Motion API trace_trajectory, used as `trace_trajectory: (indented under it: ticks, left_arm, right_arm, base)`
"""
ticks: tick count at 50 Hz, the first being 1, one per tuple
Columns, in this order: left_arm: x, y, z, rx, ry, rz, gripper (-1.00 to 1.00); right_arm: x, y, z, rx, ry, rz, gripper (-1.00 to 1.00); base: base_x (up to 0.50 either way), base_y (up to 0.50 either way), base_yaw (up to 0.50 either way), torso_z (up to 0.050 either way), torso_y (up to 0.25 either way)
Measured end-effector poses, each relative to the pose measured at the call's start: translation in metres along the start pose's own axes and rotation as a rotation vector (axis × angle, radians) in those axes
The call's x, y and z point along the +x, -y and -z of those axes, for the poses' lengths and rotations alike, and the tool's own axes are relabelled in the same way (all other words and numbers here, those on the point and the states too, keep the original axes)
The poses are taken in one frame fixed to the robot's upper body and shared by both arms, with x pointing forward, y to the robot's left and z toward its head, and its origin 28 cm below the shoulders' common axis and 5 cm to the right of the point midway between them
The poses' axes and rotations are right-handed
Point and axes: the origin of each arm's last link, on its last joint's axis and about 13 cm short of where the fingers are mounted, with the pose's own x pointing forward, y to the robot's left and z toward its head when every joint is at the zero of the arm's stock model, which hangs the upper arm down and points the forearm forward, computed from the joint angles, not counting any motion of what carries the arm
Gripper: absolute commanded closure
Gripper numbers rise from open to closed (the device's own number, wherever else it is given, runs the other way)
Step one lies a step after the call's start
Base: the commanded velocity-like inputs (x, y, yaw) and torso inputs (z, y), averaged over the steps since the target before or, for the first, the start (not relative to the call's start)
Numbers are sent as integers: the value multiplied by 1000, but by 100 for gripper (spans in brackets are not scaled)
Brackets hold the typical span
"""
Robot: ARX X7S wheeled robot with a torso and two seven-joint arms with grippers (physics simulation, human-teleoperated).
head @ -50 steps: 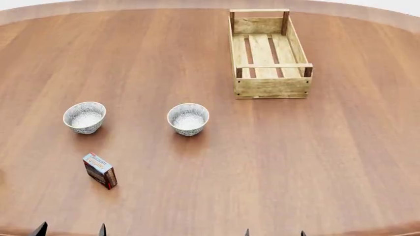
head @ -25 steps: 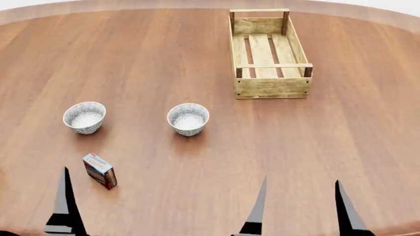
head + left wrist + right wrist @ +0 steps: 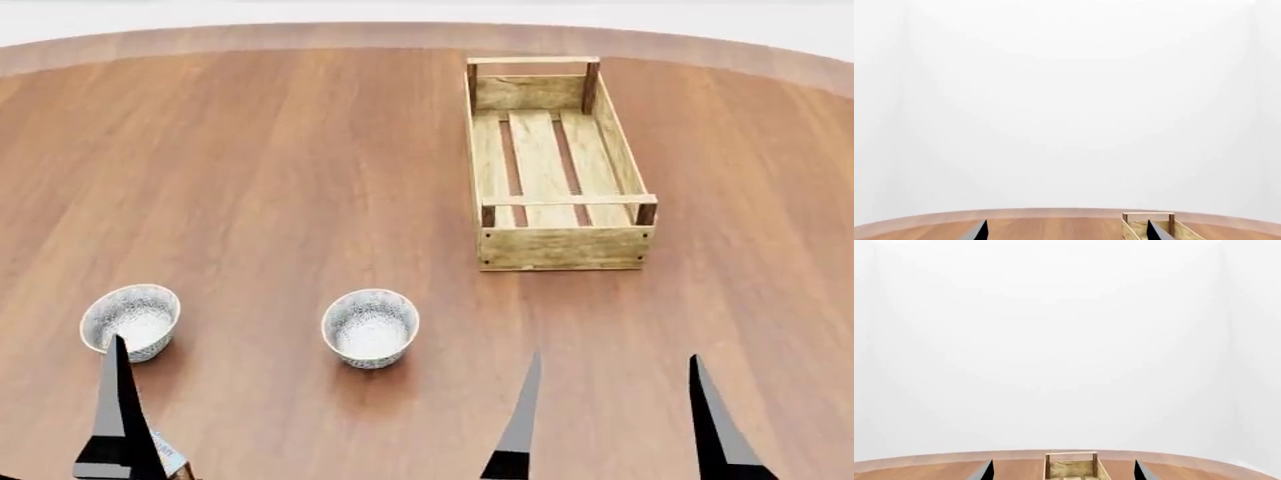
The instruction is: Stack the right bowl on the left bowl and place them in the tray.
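Though speckled, round bowls (image 3: 370,327); slatted tray (image 3: 558,165).

Illumination is bright, even and diffuse in all three views, with no single source evident. In the head view, soft faint shadows sit just below the two bowls (image 3: 370,327) and inside the tray (image 3: 566,246). The worktop (image 3: 267,180) shows no glare. Rendering is sharp throughout, without blur. Both wrist views are mostly blank white background, featureless, with only a thin worktop strip along the lower edge.
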Motion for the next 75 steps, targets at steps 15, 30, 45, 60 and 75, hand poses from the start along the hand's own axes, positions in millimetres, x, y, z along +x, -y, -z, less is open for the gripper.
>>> trace_trajectory:
  ticks: [15,30,45,60,75]
  left_arm:
    - [-2,1,0,-3,-2,3,-100]
    - [-4,1,2,-5,-9,7,-100]
    - [-5,2,2,-8,-8,13,-100]
    - [-7,3,2,-9,-10,17,-100]
    - [-8,3,4,-10,-16,19,-100]
  right_arm:
    - [-1,-1,0,0,1,-9,-100]
    - [-1,-2,0,-1,-1,-15,-100]
    - [-2,-2,1,1,-1,-19,-100]
    - [-2,-2,2,4,-4,-22,-100]
    - [-5,-1,4,-2,4,-23,-100]
  base:
    - [500,0,0,0,0]
    - [500,0,0,0,1]
    - [500,0,0,0,1]
    - [500,1,0,0,1]
    - [186,3,0,0,0]
